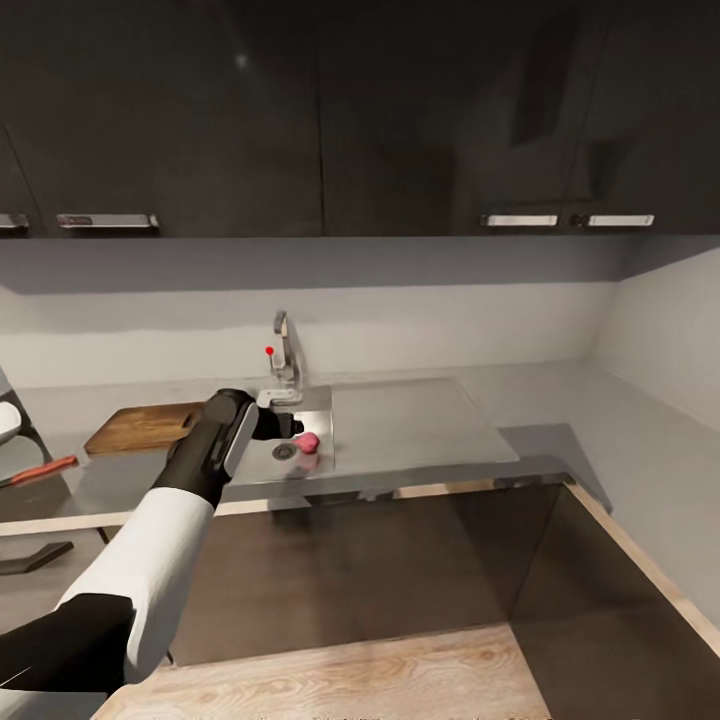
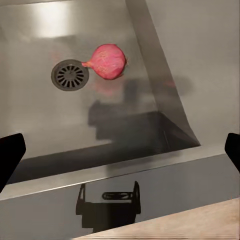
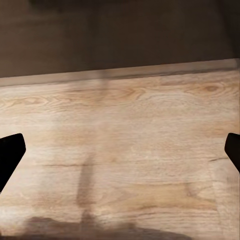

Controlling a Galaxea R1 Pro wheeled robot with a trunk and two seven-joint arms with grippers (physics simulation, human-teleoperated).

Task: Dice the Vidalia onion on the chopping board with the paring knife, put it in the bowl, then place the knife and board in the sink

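Head view first: we see the left arm reaching forward from the lower left of the frame, its left gripper hanging over the steel sink just left of centre. The Vidalia onion, pink here, lies on the sink floor at centre frame, right beside the round drain and just past the gripper's tip. Behind the basin stands the faucet with a small red mark on its lever. To the left of the sink the chopping board rests flat on the grey countertop, and further left, near the frame's edge, lies the paring knife with its red-orange handle. Dark upper cabinets with light bar handles span the top of the frame.

Left wrist view: we look down into the basin, where the onion sits in the upper middle of the frame, its pointed end touching the rim of the drain. The two dark fingertips show at the left and right edges, spread wide with nothing between them.

Right wrist view: we find the right gripper over pale wooden flooring, its fingertips likewise at the frame's opposite edges, jaws wide and empty.
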